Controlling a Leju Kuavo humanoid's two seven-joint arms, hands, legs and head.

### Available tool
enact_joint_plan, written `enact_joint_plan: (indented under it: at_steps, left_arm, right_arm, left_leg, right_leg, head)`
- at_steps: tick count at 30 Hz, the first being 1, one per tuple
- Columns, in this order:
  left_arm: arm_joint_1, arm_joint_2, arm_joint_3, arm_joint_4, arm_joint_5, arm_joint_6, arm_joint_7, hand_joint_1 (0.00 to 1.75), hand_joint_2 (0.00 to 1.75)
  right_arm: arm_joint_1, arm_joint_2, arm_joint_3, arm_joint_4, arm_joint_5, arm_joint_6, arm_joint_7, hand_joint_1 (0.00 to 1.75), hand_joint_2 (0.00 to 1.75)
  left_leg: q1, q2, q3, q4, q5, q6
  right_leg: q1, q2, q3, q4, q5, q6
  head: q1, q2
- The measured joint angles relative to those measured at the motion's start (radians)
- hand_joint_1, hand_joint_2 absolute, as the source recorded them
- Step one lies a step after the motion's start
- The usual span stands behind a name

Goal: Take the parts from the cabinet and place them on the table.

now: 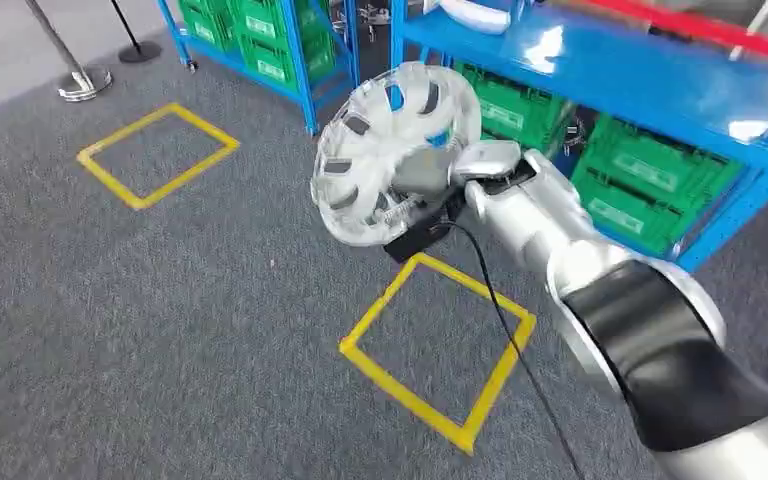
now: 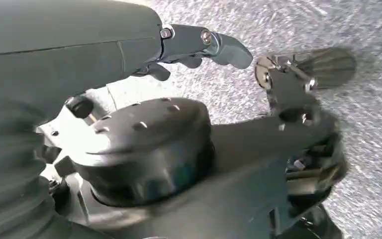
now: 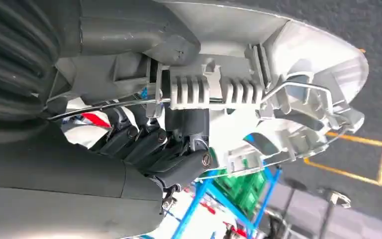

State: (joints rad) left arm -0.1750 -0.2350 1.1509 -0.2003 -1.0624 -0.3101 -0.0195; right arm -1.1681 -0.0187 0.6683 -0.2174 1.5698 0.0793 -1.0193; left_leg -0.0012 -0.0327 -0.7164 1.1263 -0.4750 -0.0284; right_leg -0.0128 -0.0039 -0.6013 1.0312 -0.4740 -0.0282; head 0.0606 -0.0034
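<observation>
The right hand (image 1: 430, 185) grips the silver wheel cover (image 1: 385, 150), fingers (image 3: 149, 144) curled through its back ribs, holding it out beyond the hand above the grey carpet (image 1: 160, 300); carrying seems underway; next it needs the table; the left hand (image 2: 204, 45) hangs empty, fingers apart.

Blue shelving (image 1: 600, 70) ahead, open carpet (image 1: 160, 300) leftward

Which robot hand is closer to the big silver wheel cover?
The right. The right hand grips the wheel cover itself, above the grey carpet. The left hand hangs over carpet beside the robot's own body, with no wheel cover near it.
</observation>
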Motion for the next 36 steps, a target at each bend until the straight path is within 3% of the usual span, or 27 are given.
enact_joint_plan:
  at_steps: [2,3,4,6,7,8,9,11,13,14,15,17,18,19,20,22,23,24,27,28,29,30,31,33,34,35,36]
  left_arm:
    - [-0.001,0.0,0.0,0.0,0.0,0.0,0.0,0.0,1.75]
    - [0.0,0.0,0.0,0.0,0.001,0.0,0.0,0.0,1.75]
    - [0.002,0.0,0.0,0.0,0.003,0.0,0.002,0.0,1.75]
    - [0.003,0.0,0.001,0.0,0.003,0.0,0.003,0.0,1.75]
    - [0.002,0.001,0.002,0.0,0.004,0.0,0.004,0.0,1.75]
    - [0.0,0.001,0.002,0.0,0.006,0.0,0.003,0.0,1.75]
    - [-0.001,0.0,0.002,0.0,0.008,0.0,0.003,0.0,1.75]
    - [0.002,0.001,0.002,0.0,0.011,0.0,0.002,0.0,1.75]
    - [0.003,0.002,0.002,0.0,0.011,0.0,0.002,0.0,1.75]
    - [0.004,0.002,0.002,0.0,0.012,0.0,0.001,0.0,1.75]
    - [0.001,0.002,0.002,0.0,0.012,0.0,0.0,0.0,1.75]
    - [-0.002,0.001,0.002,0.0,0.013,0.0,-0.001,0.0,1.75]
    - [-0.001,0.001,0.002,0.0,0.013,0.0,-0.001,0.0,1.75]
    - [0.002,0.002,0.002,0.0,0.013,0.0,-0.001,0.0,1.75]
    - [0.004,0.002,0.002,0.0,0.013,0.0,-0.001,0.0,1.75]
    - [0.004,0.002,0.002,0.0,0.013,0.0,-0.006,0.0,1.75]
    - [0.004,0.002,0.002,0.0,0.015,0.0,-0.009,0.0,1.75]
    - [0.001,0.002,0.002,0.0,0.016,0.0,-0.011,0.0,1.75]
    - [0.003,0.003,0.002,0.0,0.016,0.0,-0.011,0.0,1.75]
    - [0.005,0.007,0.002,0.0,0.015,0.0,-0.008,0.0,1.75]
    - [0.007,0.007,0.002,0.0,0.015,0.0,-0.007,0.0,1.75]
    - [0.006,0.007,0.002,0.0,0.015,0.0,-0.005,0.0,1.75]
    - [0.003,0.008,0.002,0.0,0.015,0.0,-0.005,0.0,1.75]
    - [0.001,0.008,0.002,0.001,0.015,0.0,-0.004,0.0,1.75]
    - [0.002,0.008,0.002,0.001,0.015,0.0,-0.004,0.0,1.75]
    - [0.002,0.008,0.002,0.001,0.015,0.0,-0.002,0.0,1.75]
    - [0.002,0.009,0.002,0.0,0.015,0.0,-0.001,0.0,1.75]
  right_arm:
    - [0.001,0.0,0.0,0.0,0.0,0.0,0.0,1.66,1.75]
    - [0.003,0.001,0.0,0.0,0.0,0.0,0.0,1.66,1.75]
    - [0.006,0.001,0.0,0.0,0.0,0.0,0.0,1.66,1.75]
    - [0.008,0.007,0.0,0.0,0.001,-0.002,-0.004,1.66,1.75]
    - [0.008,0.013,0.0,0.0,0.001,-0.002,-0.004,1.66,1.75]
    - [0.008,0.015,0.0,0.0,0.001,-0.004,-0.004,1.66,1.75]
    - [0.008,0.014,0.0,0.0,0.0,-0.007,-0.007,1.66,1.75]
    - [0.01,0.02,0.0,0.0,0.0,-0.013,-0.009,1.66,1.75]
    - [0.013,0.025,0.0,0.0,0.0,-0.015,-0.011,1.66,1.75]
    - [0.014,0.024,0.0,0.0,0.0,-0.015,-0.011,1.66,1.75]
    - [0.014,0.024,0.0,0.0,0.0,-0.016,-0.011,1.66,1.75]
    - [0.019,0.019,0.0,0.0,-0.002,-0.021,-0.012,1.66,1.75]
    - [0.023,0.018,0.0,0.0,-0.003,-0.023,-0.012,1.66,1.75]
    - [0.027,0.018,0.0,0.0,-0.003,-0.024,-0.011,1.66,1.75]
    - [0.03,0.018,0.0,0.0,-0.003,-0.024,-0.011,1.66,1.75]
    - [0.031,0.018,0.0,0.0,-0.002,-0.024,-0.011,1.66,1.75]
    - [0.03,0.017,0.0,0.0,-0.001,-0.025,-0.011,1.66,1.75]
    - [0.029,0.017,0.0,0.0,-0.002,-0.027,-0.012,1.66,1.75]
    - [0.03,0.019,0.0,0.0,0.0,-0.029,-0.011,1.66,1.75]
    - [0.029,0.025,0.0,0.0,0.0,-0.029,-0.011,1.66,1.75]
    - [0.03,0.025,0.0,0.0,0.0,-0.03,0.0,1.66,1.75]
    - [0.03,0.026,0.0,0.0,-0.001,-0.032,0.008,1.66,1.75]
    - [0.028,0.024,0.0,0.0,-0.001,-0.038,0.008,1.66,1.75]
    - [0.03,0.024,0.0,0.0,-0.001,-0.052,0.017,1.66,1.75]
    - [0.032,0.024,0.0,0.0,-0.002,-0.055,0.017,1.66,1.75]
    - [0.033,0.024,0.0,0.0,-0.003,-0.058,0.017,1.66,1.75]
    - [0.032,0.024,0.0,0.0,-0.005,-0.058,0.01,1.66,1.75]
  left_leg:
    - [0.003,0.02,-0.064,0.161,-0.071,-0.006]
    - [0.004,0.022,-0.082,0.208,-0.083,-0.007]
    - [0.005,0.023,-0.073,0.201,-0.069,-0.008]
    - [0.004,0.034,0.0,0.076,-0.007,-0.006]
    - [0.004,0.056,0.052,-0.016,0.027,-0.003]
    - [-0.003,0.102,0.082,-0.08,0.023,0.0]
    - [-0.013,0.102,0.094,-0.096,0.025,0.01]
    - [-0.012,0.076,0.085,-0.092,0.029,0.022]
    - [-0.008,0.053,0.088,-0.101,0.038,0.037]
    - [-0.005,0.042,0.086,-0.103,0.041,0.042]
    - [-0.002,0.033,0.084,-0.103,0.043,0.046]
    - [-0.002,0.008,0.081,-0.102,0.045,0.051]
    - [-0.002,-0.007,0.08,-0.101,0.045,0.051]
    - [-0.002,-0.02,0.08,-0.1,0.046,0.051]
    - [-0.002,-0.034,0.08,-0.097,0.046,0.05]
    - [-0.001,-0.062,0.079,-0.093,0.047,0.047]
    - [0.001,-0.072,0.076,-0.092,0.047,0.044]
    - [-0.005,-0.081,0.067,-0.087,0.05,0.035]
    - [0.007,-0.116,0.058,-0.098,0.064,0.012]
    - [0.002,-0.121,0.055,-0.098,0.065,0.006]
    - [-0.001,-0.06,0.044,-0.086,0.052,0.005]
    - [-0.003,-0.008,0.026,-0.044,0.02,-0.001]
    - [0.001,0.012,-0.002,0.024,-0.016,-0.006]
    - [0.006,0.022,-0.066,0.172,-0.076,-0.014]
    - [0.008,0.022,-0.078,0.202,-0.077,-0.017]
    - [0.009,0.024,-0.065,0.179,-0.056,-0.018]
    - [0.009,0.03,-0.029,0.115,-0.021,-0.019]
  right_leg:
    - [0.003,-0.024,-0.001,0.001,0.0,-0.001]
    - [0.003,-0.036,-0.001,0.001,0.0,-0.001]
    - [0.004,-0.048,-0.001,0.001,0.0,-0.001]
    - [0.004,-0.068,-0.002,0.002,-0.001,-0.001]
    - [0.004,-0.079,-0.001,0.004,-0.003,0.002]
    - [0.007,-0.087,-0.002,0.006,-0.005,0.006]
    - [0.015,-0.094,-0.006,0.012,-0.008,0.012]
    - [0.015,-0.116,-0.003,0.007,-0.006,0.018]
    - [0.013,-0.132,-0.005,0.009,-0.014,0.031]
    - [0.004,-0.076,-0.012,0.03,-0.03,0.037]
    - [0.003,-0.034,-0.036,0.086,-0.065,0.039]
    - [0.003,-0.005,-0.11,0.247,-0.133,0.043]
    - [0.003,-0.003,-0.139,0.304,-0.146,0.044]
    - [0.003,-0.003,-0.146,0.314,-0.136,0.042]
    - [0.003,-0.002,-0.131,0.28,-0.108,0.04]
    - [0.001,0.016,-0.05,0.112,-0.02,0.034]
    - [-0.003,0.059,-0.018,0.035,-0.004,0.031]
    - [-0.005,0.078,-0.006,0.014,-0.013,0.031]
    - [0.005,0.049,-0.007,0.018,-0.008,0.023]
    - [-0.005,0.034,-0.004,0.007,-0.001,0.014]
    - [-0.003,0.021,-0.002,0.0,0.003,0.006]
    - [-0.001,0.012,-0.002,-0.003,0.006,-0.002]
    - [0.002,0.001,-0.003,-0.003,0.006,-0.006]
    - [0.003,-0.024,-0.003,-0.002,0.004,-0.008]
    - [0.003,-0.036,-0.003,-0.002,0.003,-0.007]
    - [0.003,-0.048,-0.003,-0.001,0.002,-0.007]
    - [0.003,-0.059,-0.003,0.001,0.001,-0.005]
  head:
    - [0.0,0.0]
    - [0.0,0.0]
    - [0.0,0.0]
    - [0.0,0.0]
    - [0.0,0.0]
    - [0.0,0.0]
    - [-0.002,0.0]
    - [0.0,0.0]
    - [0.0,0.0]
    - [0.0,0.0]
    - [0.001,0.0]
    - [0.002,0.0]
    - [0.001,0.0]
    - [0.001,0.0]
    - [0.001,0.0]
    - [0.001,0.0]
    - [0.001,0.0]
    - [-0.001,0.0]
    - [-0.001,0.0]
    - [-0.001,0.0]
    - [-0.002,0.0]
    - [-0.013,0.0]
    - [-0.011,0.0]
    - [-0.013,0.0]
    - [-0.013,0.0]
    - [-0.013,0.0]
    - [-0.013,0.0]
